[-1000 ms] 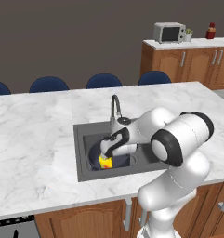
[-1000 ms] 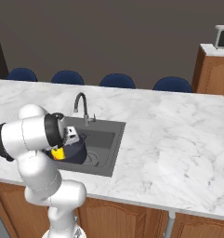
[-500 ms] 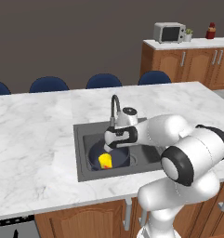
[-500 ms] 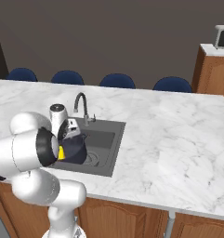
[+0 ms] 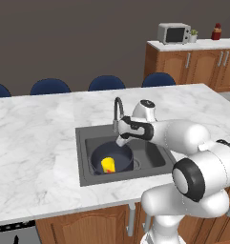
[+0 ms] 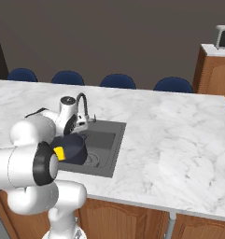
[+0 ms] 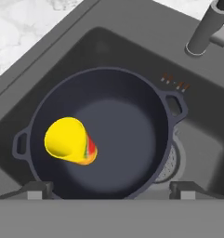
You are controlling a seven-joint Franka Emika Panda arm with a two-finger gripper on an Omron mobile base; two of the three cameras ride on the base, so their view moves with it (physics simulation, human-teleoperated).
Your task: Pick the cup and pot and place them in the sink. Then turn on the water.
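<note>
The placing part looks done, and the step now in hand is the water. Nearest in the basin, the pot (image 7: 102, 135) sits on the floor of the sink (image 5: 87, 177), toward its left half, partly over the round drain (image 7: 173, 163) (only a sliver of the grate peeks out past the pot's rim). The cup (image 7: 69, 141) lies inside the pot, on the left part of its bottom, standing upright with its red-orange mark on the side; the left base view shows it there too (image 5: 108, 165), as a yellow patch within the dark pot (image 5: 111, 157).

Above the pot hangs the gripper (image 7: 112, 189), empty, its two dark fingertips (image 7: 37, 189) spread wide apart with nothing between them. In the left base view the hand (image 5: 123, 138) sits over the pot and just in front of the faucet (image 5: 117, 110).

Farther back, the curved faucet rises from the far rim of the sink, its stem (image 7: 207, 29) showing at the top right of the hand view. No blue stream falls from the spout, so the water is still off.

The next move, as I judge it, calls for lifting the hand clear of the pot and carrying it back toward the faucet base, where the handle should be (I cannot make it out clearly), then pushing that to start the flow.
</note>
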